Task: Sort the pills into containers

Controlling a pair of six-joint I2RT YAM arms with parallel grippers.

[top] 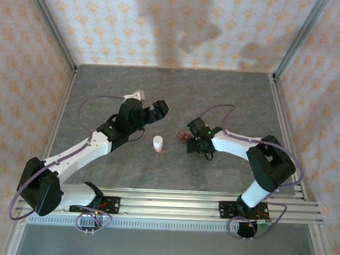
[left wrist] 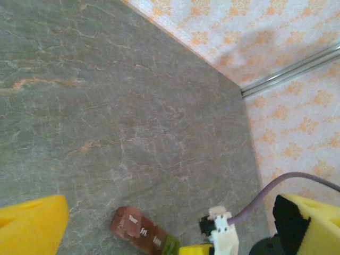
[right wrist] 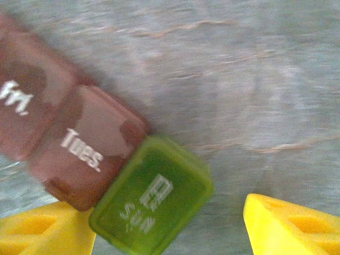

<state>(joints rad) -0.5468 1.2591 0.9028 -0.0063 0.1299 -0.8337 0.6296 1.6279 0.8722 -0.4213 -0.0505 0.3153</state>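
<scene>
Clearly, the right end effector (right wrist: pixel 162 215) stands open over the containers (right wrist: pixel 87 143).

Soft even light, faint shadows, right-wrist view blurred

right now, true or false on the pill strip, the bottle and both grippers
1. The green box on the pill strip reads Sun. True.
2. The white bottle lies on its side. False: it stands upright.
3. The right gripper is clamped on the pill strip. False: its jaws stand apart, with a gap beside the green box.
4. The left gripper is open and empty. True.
</scene>
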